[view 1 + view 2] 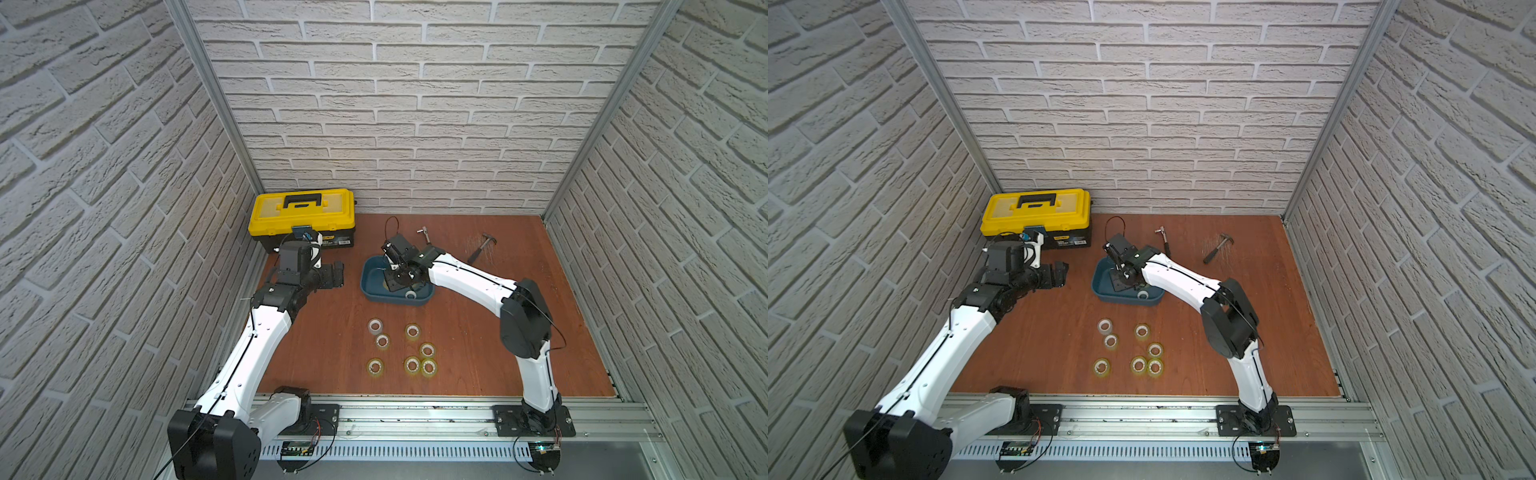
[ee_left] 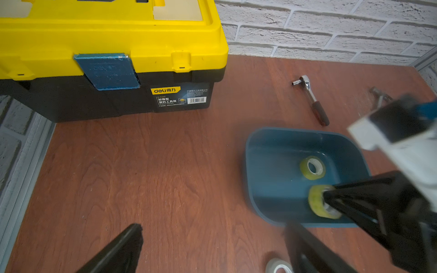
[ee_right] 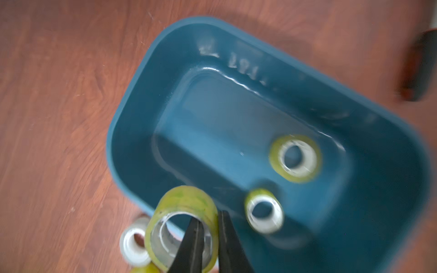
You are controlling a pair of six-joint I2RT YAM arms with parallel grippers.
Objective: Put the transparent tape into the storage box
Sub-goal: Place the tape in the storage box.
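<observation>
Right pincer [image 3: 208,215] clamped on glossy yellowish tape roll [image 3: 186,198] over teal plastic storage box [image 3: 146,99], woodgrain desk [image 3: 59,106]; left pincer [image 2: 214,227] apart.

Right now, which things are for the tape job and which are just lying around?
For the job:
- storage box
- tape roll pinched in the right jaws
- two rolls inside the box
- loose tape rolls on the table

Just lying about:
- yellow toolbox
- ratchet wrench
- hammer

Right claw [image 3: 209,216] pinched tight, left claw [image 2: 215,225] agape.
</observation>
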